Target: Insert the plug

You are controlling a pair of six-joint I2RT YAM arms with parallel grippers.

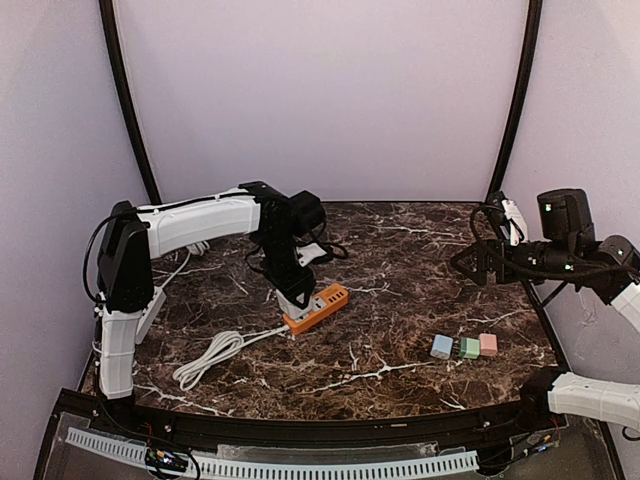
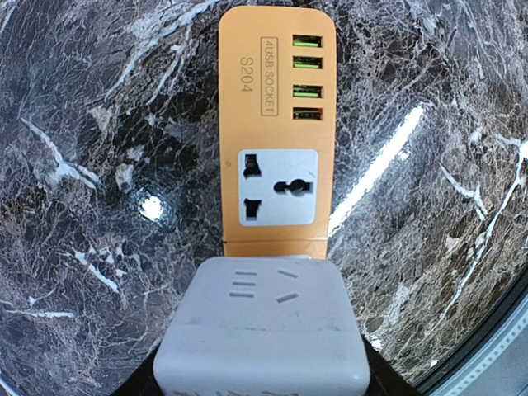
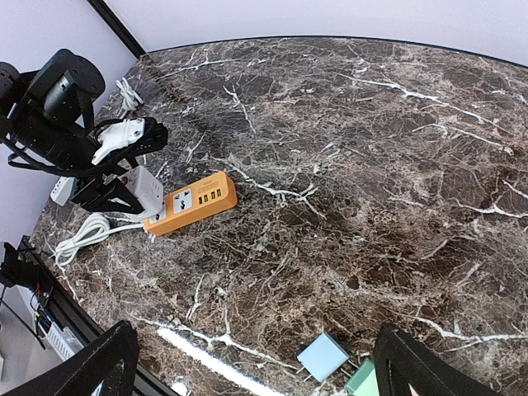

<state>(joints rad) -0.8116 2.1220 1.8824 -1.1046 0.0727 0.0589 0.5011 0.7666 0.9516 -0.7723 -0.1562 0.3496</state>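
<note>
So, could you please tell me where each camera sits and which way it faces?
Top external: above and behind the robot, looking down across the marble table; left arm and right arm show.
Left wrist: on the left gripper, facing straight down at the orange power strip, white plug in its grip.
Right wrist: raised at the right, looking down leftward; the open right gripper frames the bottom.
Shared: all three see the power strip.

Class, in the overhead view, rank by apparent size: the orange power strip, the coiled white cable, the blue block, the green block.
1. Coiled white cable, widest spread.
2. Orange power strip.
3. Blue block and green block look alike; no ranking between them.
</note>
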